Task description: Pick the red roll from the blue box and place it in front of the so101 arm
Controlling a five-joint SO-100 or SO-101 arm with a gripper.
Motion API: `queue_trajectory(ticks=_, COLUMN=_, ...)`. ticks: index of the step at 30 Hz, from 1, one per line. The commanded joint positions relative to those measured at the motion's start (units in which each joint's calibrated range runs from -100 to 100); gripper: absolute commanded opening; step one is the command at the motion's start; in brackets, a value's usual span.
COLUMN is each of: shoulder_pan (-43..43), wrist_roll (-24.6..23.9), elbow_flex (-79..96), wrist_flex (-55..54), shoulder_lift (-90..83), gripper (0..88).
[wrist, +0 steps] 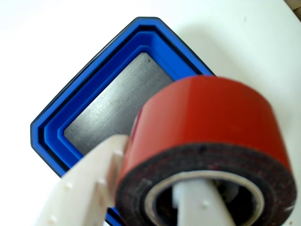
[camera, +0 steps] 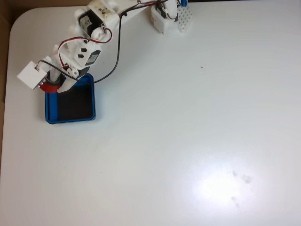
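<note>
The red roll point(wrist: 207, 110) fills the lower right of the wrist view, close to the lens and slightly blurred: red outer band, dark edge face, pale inner core. One white finger point(wrist: 89, 183) presses against its outside at the lower left of the frame and the other white finger point(wrist: 193, 205) runs through the core hole, so the gripper point(wrist: 141, 197) is clamped on the roll's wall. Behind it, in the upper left and centre of that view, lies the blue box point(wrist: 49, 136), its black floor bare and turned diamond-wise to the camera. In the fixed view the red roll point(camera: 47, 87) appears as a small red arc at the upper left corner of the blue box point(camera: 93, 101), in the left part of the frame, with the gripper point(camera: 59, 84) over it. The so101 arm point(camera: 101, 19) reaches from its base at the top centre diagonally down to the left, red and black wires point(camera: 117, 47) looping beside it. Everything rests on a white table point(camera: 197, 141), with a bright glare patch in the lower right.
</note>
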Motion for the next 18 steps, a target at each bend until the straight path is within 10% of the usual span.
queue_trajectory(ticks=1, shoulder_pan=-2.87, wrist_roll=-0.12, elbow_flex=-0.29, wrist_flex=2.16, shoulder_lift=-5.83, gripper=0.6)
queue_trajectory(ticks=18, shoulder_pan=-25.15, wrist_roll=-0.38, elbow_flex=-0.29, wrist_flex=34.67, shoulder_lift=-18.20, gripper=0.6)
